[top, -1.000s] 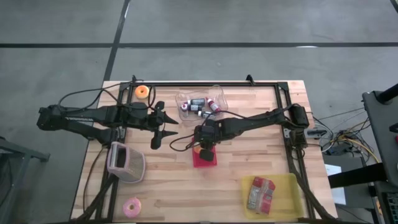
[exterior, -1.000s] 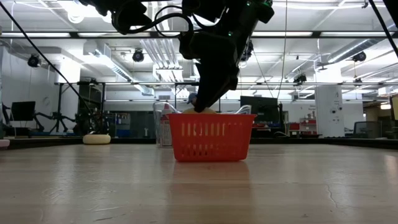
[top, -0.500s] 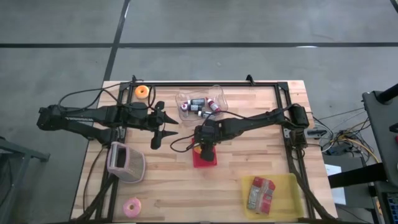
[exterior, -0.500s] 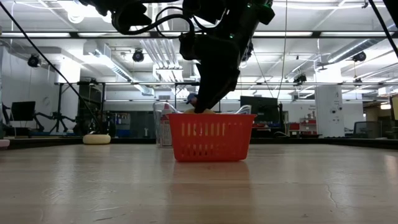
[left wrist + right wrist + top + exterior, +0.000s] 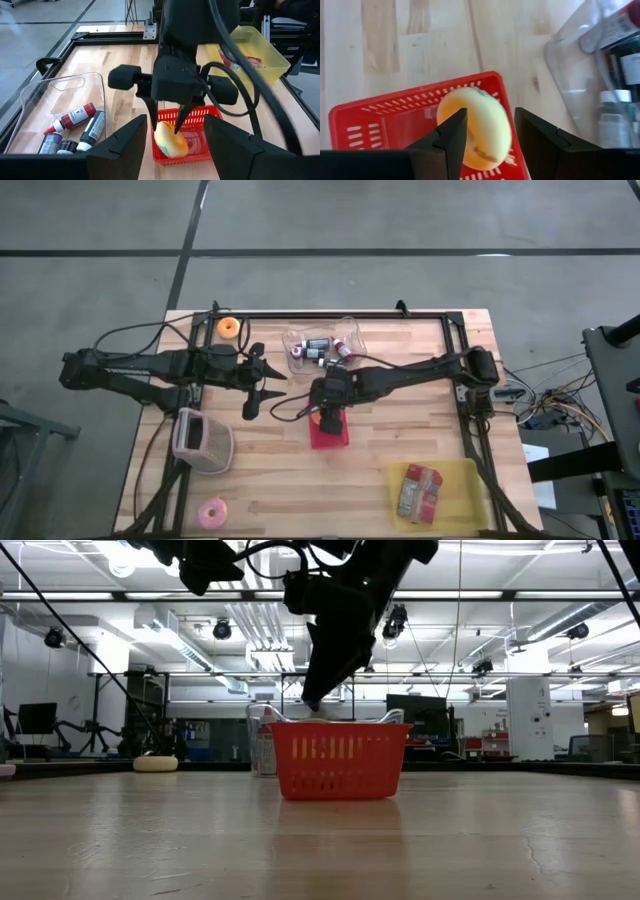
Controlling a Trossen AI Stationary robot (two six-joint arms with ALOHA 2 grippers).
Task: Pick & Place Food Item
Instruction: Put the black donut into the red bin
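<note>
A yellow bun-like food item [image 5: 475, 125] lies in the red slotted basket [image 5: 330, 434], against the basket's wall [image 5: 170, 141]. My right gripper [image 5: 312, 705] hangs just above the basket's rim, fingers pointing down. In the right wrist view it is open [image 5: 490, 135], with a finger over each side of the item and clear of it. My left gripper [image 5: 262, 385] is open and empty, left of the basket and above the table.
A clear tub of small bottles [image 5: 322, 348] stands just beyond the basket. A yellow bin with a packet [image 5: 432, 490] sits at the near right. An orange ring [image 5: 229, 327], a pink ring [image 5: 212, 511] and a pinkish container [image 5: 200, 440] are on the left side.
My right gripper has gone up out of the red basket, and its fingertips now stand above the rim. The yellow item has stayed in the basket.
</note>
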